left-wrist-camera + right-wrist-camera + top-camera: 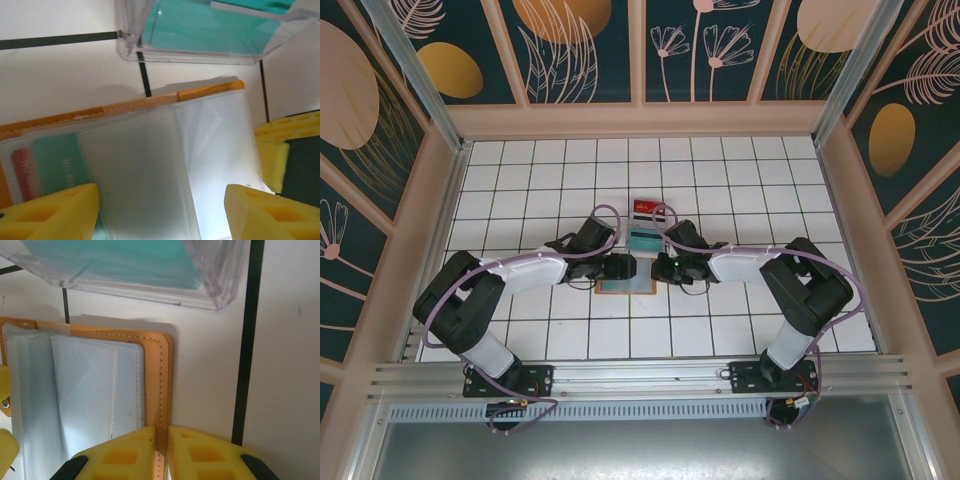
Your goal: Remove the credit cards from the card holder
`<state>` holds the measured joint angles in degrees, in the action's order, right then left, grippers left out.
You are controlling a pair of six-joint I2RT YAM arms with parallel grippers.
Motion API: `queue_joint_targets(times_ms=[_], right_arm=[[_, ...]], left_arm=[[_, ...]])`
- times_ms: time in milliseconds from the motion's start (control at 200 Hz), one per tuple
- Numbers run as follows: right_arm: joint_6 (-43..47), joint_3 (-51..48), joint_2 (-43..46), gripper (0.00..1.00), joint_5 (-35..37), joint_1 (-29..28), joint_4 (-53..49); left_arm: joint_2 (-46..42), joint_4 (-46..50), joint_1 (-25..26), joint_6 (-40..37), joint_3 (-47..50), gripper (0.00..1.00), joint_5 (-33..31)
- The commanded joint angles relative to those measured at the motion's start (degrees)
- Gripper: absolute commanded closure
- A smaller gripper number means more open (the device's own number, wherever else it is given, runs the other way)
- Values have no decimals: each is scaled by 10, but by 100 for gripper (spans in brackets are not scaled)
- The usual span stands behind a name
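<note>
**Fig.** The card holder [623, 286] lies open on the bench [570, 340] at frame centre, just below a clear case [200, 30]. The right claw [161, 445] is clenched on its orange border. The left claw [160, 215] is released, straddling the sleeves. At least 1 card [50, 165] sits pocketed, lower left. Risk: the thin-edge pinch may slip, so the holder drags along with the card.

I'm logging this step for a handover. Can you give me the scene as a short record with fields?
card holder: open on table, between the grippers
pocketed cards: red and teal, inside holder
left gripper: open, over the clear sleeves
right gripper: shut on holder's orange edge
teal card: in clear case, just beyond holder
red card: at the far end of the case
</note>
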<state>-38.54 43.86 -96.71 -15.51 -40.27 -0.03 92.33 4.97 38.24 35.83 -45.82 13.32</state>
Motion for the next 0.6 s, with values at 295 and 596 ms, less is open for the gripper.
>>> queue_joint_targets(times_ms=[295,596], right_arm=[[-8,-6,-48,84,37,-5,1],[-12,-10,-45,84,37,-2,6]], left_arm=[[10,-55,2,-13,-15,34,104],[-26,-58,5,-11,-26,35,106]])
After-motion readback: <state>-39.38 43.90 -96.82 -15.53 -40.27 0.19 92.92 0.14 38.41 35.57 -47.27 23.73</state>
